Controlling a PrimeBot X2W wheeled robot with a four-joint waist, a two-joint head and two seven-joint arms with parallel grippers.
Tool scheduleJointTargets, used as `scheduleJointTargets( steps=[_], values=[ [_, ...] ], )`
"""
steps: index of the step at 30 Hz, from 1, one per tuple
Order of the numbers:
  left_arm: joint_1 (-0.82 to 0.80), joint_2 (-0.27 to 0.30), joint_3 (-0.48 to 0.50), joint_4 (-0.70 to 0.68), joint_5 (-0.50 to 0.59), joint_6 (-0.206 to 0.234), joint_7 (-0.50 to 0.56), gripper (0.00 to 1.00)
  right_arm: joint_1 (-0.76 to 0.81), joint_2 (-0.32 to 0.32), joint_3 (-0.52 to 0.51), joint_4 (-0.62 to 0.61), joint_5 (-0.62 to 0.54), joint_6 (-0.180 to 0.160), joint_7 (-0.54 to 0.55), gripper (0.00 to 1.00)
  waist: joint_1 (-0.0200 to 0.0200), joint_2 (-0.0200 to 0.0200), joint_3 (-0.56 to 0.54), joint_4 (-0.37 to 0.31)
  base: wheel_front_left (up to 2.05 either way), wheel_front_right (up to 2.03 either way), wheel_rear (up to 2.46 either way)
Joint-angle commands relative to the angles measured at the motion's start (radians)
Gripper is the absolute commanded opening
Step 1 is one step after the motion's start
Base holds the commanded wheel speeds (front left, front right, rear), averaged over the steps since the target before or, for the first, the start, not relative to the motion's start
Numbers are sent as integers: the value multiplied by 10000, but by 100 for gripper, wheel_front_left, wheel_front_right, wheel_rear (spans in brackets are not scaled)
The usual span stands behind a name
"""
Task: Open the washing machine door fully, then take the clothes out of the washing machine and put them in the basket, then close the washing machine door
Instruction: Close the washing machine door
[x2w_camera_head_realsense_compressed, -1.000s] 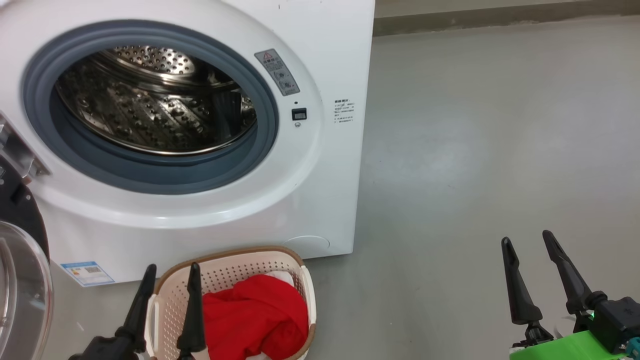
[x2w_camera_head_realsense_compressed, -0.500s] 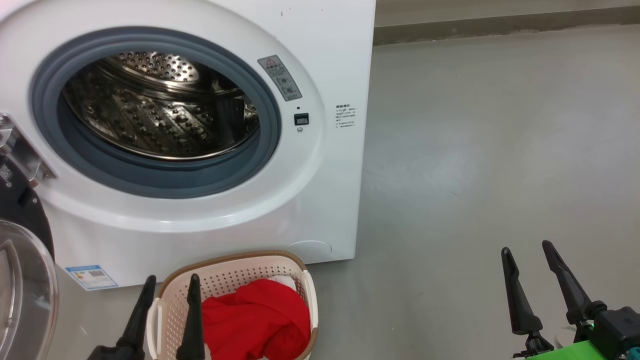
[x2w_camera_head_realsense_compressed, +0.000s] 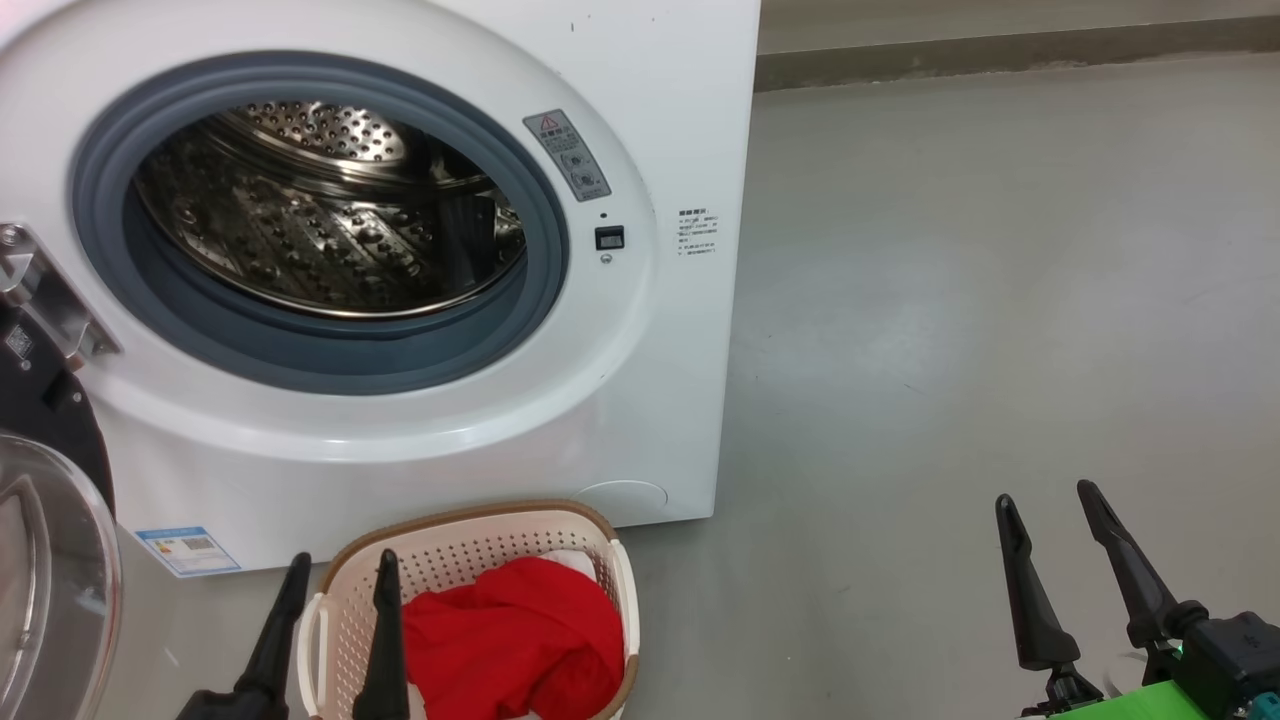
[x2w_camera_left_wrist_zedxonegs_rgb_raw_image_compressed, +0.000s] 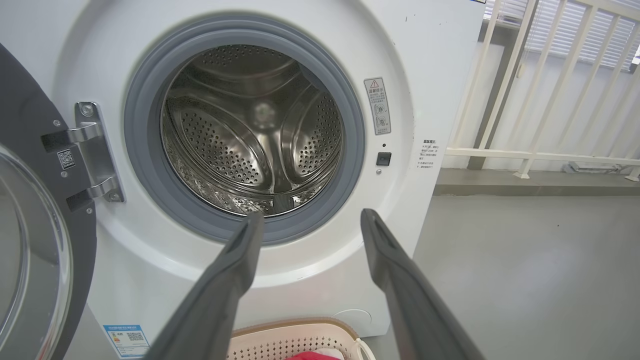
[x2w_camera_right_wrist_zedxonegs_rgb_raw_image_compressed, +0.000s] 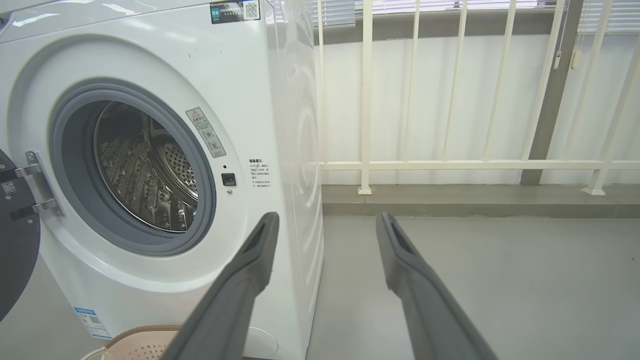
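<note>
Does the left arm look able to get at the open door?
Probably yes: the washing machine door hangs open just beside the empty, open left gripper, with nothing between them.

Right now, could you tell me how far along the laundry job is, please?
Done: the washing machine door is swung wide open, the steel drum looks empty, and the red clothes lie in the basket. In hand: nothing; the left gripper and the right gripper both stand open and empty. Left: closing the door.
</note>
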Motion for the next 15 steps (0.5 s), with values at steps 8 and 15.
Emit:
scheduleJointTargets(
  steps=[8,15],
  values=[
    [-133,160,288,-320,176,264,-19,100,-120,-141,228,-304,-88,63,4,100,0,0,31,12,-42,24,18],
    [-147,230,217,-392,209,302,-14,100,-147,-141,251,-313,-94,63,-1,100,0,0,89,55,-145,116,29]
  ],
)
